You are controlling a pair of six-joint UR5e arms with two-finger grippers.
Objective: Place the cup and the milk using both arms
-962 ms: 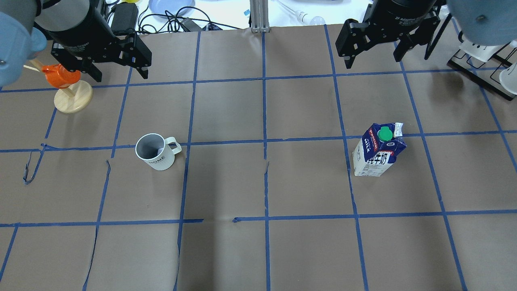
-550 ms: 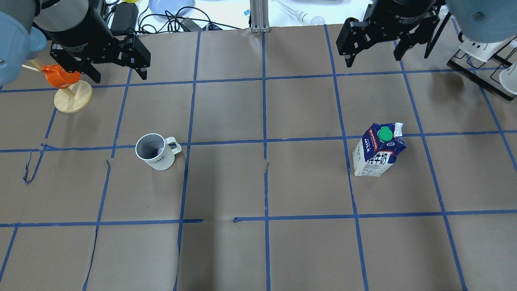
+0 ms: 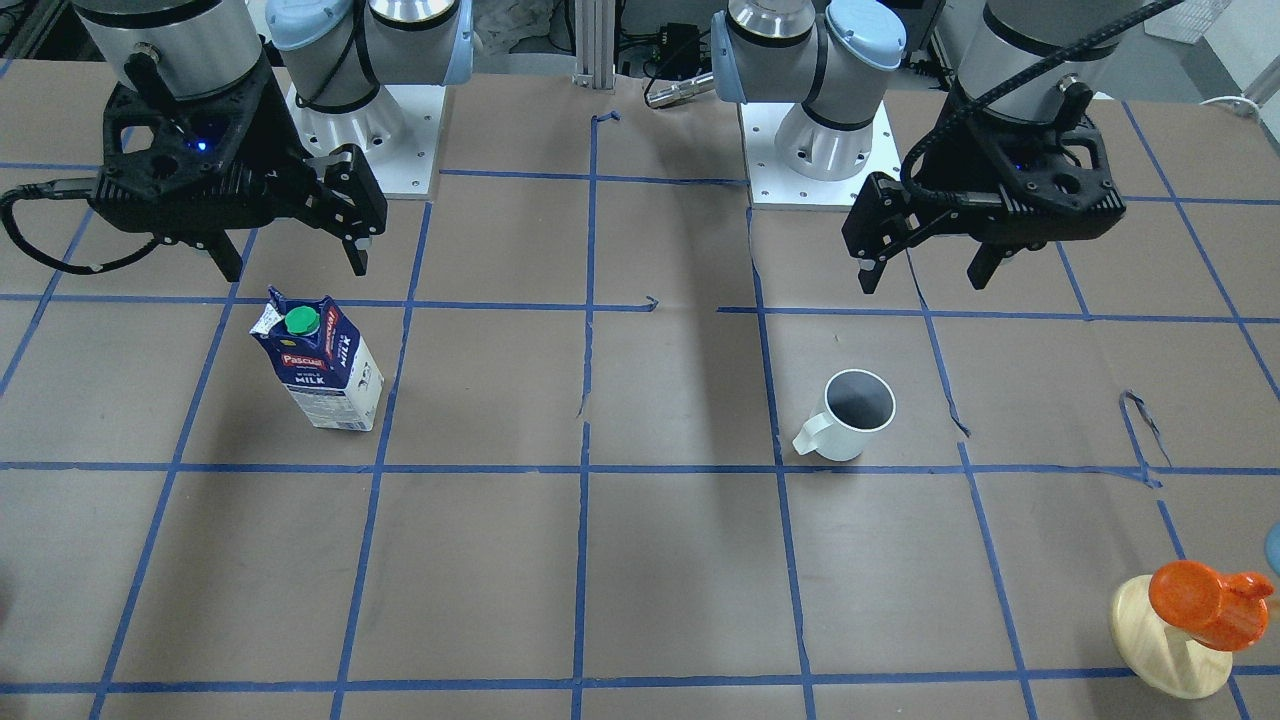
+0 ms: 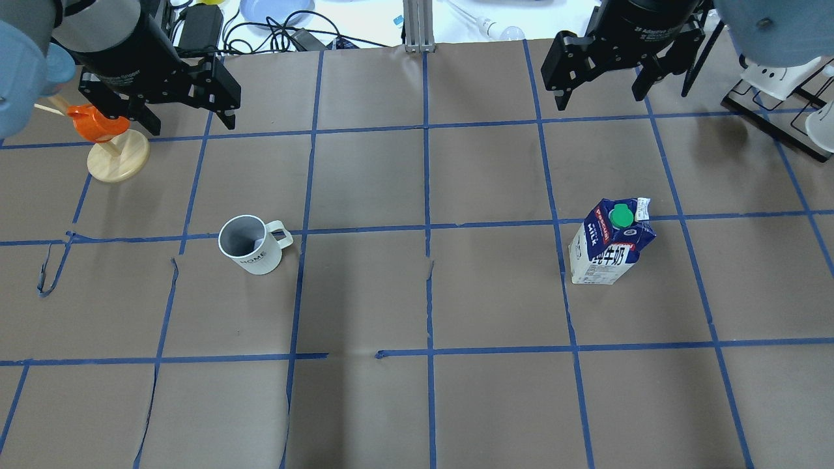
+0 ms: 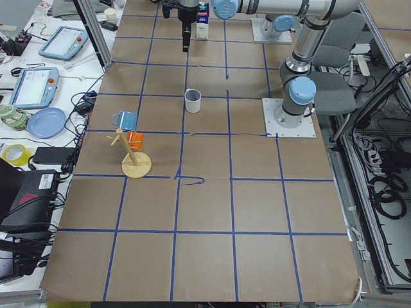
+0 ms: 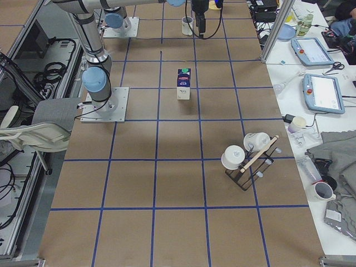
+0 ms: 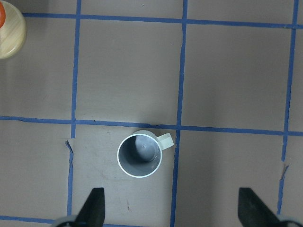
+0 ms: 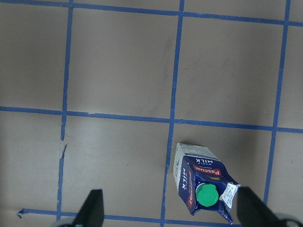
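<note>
Cup (image 4: 251, 244): upright on the paper-covered table (image 4: 495, 293), robot's left half, handle toward the centre. Milk (image 4: 611, 242): upright, green cap uppermost, on the right half and well apart from the cup. Left gripper (image 4: 189, 122): hangs high, roughly over the cup, touching nothing, fingers spread wide and empty; right gripper (image 4: 599, 99): likewise over the milk.

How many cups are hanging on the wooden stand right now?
2. A blue cup and an orange cup hang on the wooden stand, on the robot's left at the table's operator side. The overhead view shows only part of the blue one.
</note>
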